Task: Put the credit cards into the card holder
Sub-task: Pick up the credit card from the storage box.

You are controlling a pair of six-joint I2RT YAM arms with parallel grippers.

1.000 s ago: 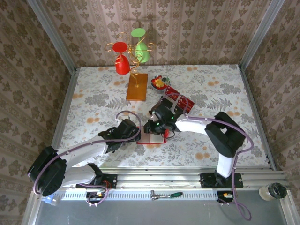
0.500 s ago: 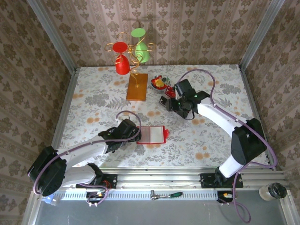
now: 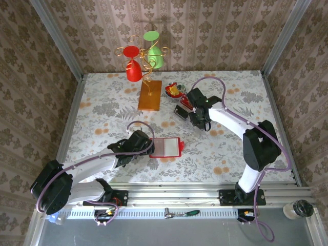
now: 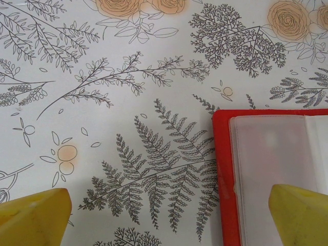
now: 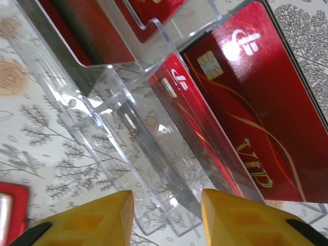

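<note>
Open card holder (image 3: 168,147) beside left tool (image 3: 149,148), right tool (image 3: 187,110) over credit cards (image 3: 187,103)

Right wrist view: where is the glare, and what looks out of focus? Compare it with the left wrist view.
Right wrist view: white glare on the glossy credit card by its logo, bright streaks along the clear tray, yellow jaws soft. Left wrist view: even light, tablecloth print sharp, jaws blurred.

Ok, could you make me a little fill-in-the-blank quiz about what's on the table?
1. The red card holder lies ___, pale inside up.
2. The gold lettering on the credit cards reads ___.
3. They sit in a ___ plastic tray.
4. The left hand has ___ fingers.
Missing words: open, VIP, clear, yellow.
</note>
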